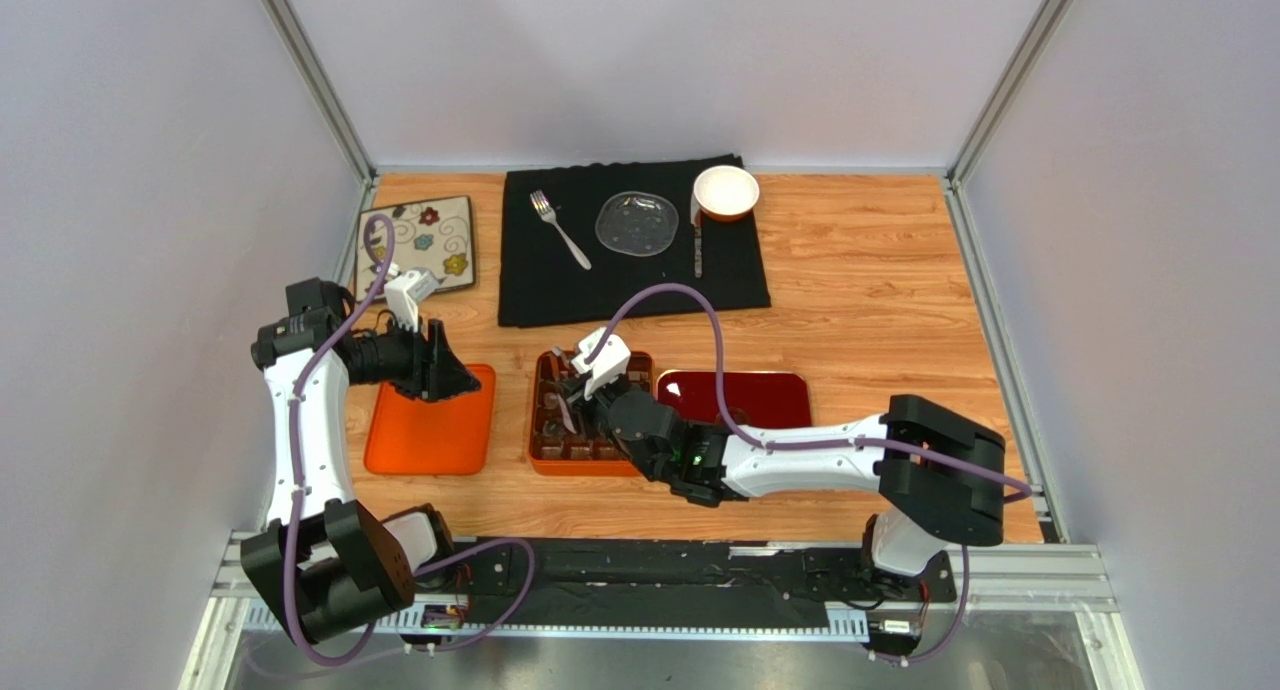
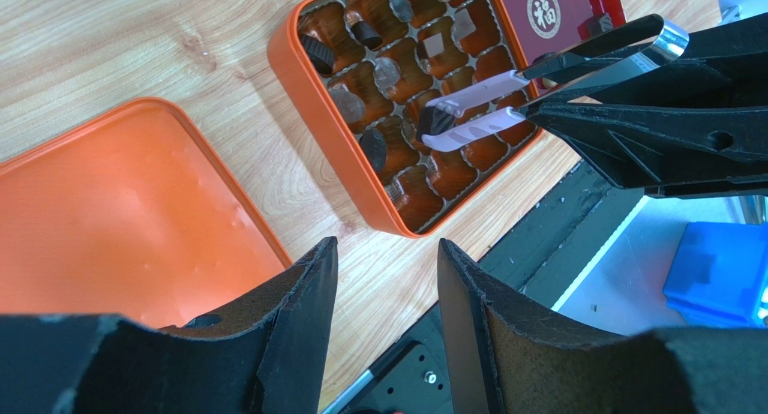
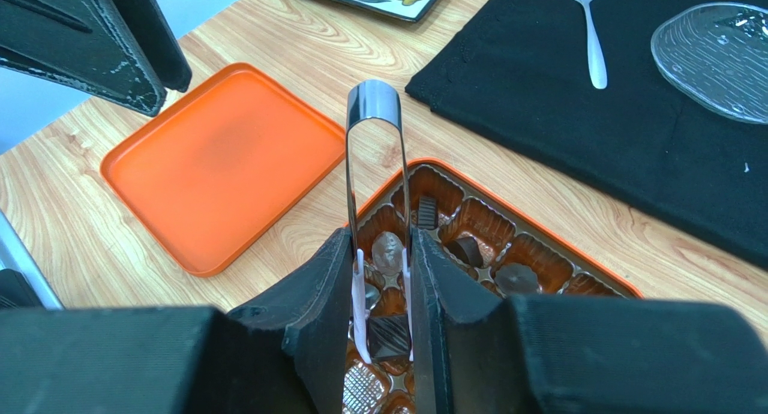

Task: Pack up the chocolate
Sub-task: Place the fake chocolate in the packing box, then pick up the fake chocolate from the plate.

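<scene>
Packing is partway: your right tool (image 3: 383,256) pinches tongs (image 3: 374,103) holding 1 chocolate (image 2: 434,121) over the orange box (image 2: 329,139); several cells look filled, others bare; your left tool (image 2: 386,252) is spread, empty.

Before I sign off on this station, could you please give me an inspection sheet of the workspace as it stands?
Surface: wooden table, nothing spilled that I can see.
Job's things: orange box open, chocolates in several compartments; orange lid on its left, red panel on its right.
Clutter: black cloth with fork, glass plate and bowl; patterned tray at the far left.
Hands: left hand open and empty, by the orange lid; right hand shut on tongs, which pinch one dark piece over the box.
Cables: purple cable along each arm.
Surroundings: plain walls, metal frame posts.
</scene>
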`<state>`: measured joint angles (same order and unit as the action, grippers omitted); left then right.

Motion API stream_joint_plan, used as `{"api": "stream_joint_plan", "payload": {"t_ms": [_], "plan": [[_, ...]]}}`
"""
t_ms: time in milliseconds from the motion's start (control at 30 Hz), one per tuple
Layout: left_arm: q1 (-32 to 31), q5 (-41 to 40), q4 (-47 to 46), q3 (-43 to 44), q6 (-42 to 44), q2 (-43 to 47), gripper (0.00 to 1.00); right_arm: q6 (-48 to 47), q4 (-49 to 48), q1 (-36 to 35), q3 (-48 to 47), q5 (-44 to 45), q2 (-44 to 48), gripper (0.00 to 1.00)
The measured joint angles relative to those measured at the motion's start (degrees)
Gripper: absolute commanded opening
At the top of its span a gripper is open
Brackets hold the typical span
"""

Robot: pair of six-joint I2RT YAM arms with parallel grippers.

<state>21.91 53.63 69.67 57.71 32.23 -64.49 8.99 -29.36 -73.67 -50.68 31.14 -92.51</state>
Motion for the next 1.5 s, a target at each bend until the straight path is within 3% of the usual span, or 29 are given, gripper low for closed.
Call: {"api": "stream_joint_plan", "payload": {"t_ms": [1500], "plan": [[0.00,-0.20,0.79,0.39,0.22,0.00,0.53,0.57,-0.11,0.00,0.24,0.92,1.84,0.35]]}}
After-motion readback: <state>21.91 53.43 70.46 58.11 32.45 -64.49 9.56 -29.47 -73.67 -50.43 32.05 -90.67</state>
